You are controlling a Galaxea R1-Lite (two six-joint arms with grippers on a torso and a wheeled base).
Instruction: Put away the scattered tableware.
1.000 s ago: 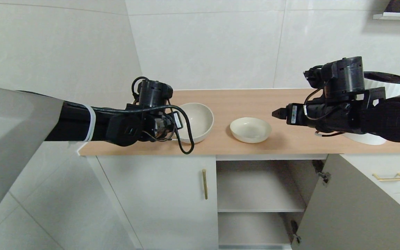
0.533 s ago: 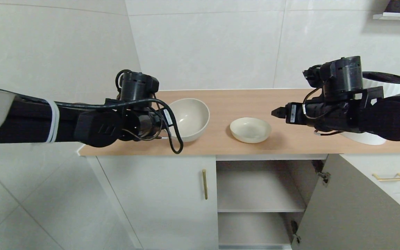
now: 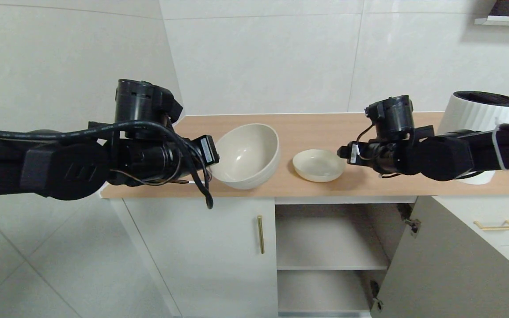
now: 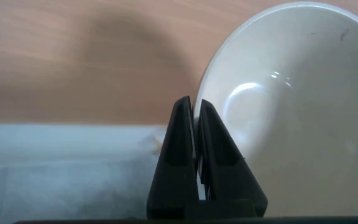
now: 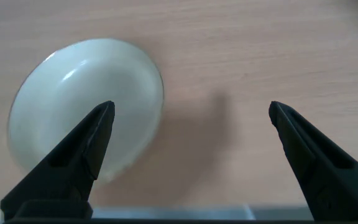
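Left end effector (image 4: 193,102) is pinched on the rim of the bowl (image 3: 248,154) — bowl is held tilted, opening turned toward the left, over the left end of the worktop (image 3: 307,128). Whether its base touches the worktop cannot be told. Right end effector (image 5: 191,107) is spread wide, placed just beside the dish (image 3: 319,164) — dish is set flat mid-worktop. A white ribbed canister (image 3: 480,110) is stood at the right end. The cupboard door (image 3: 435,265) below is swung open.
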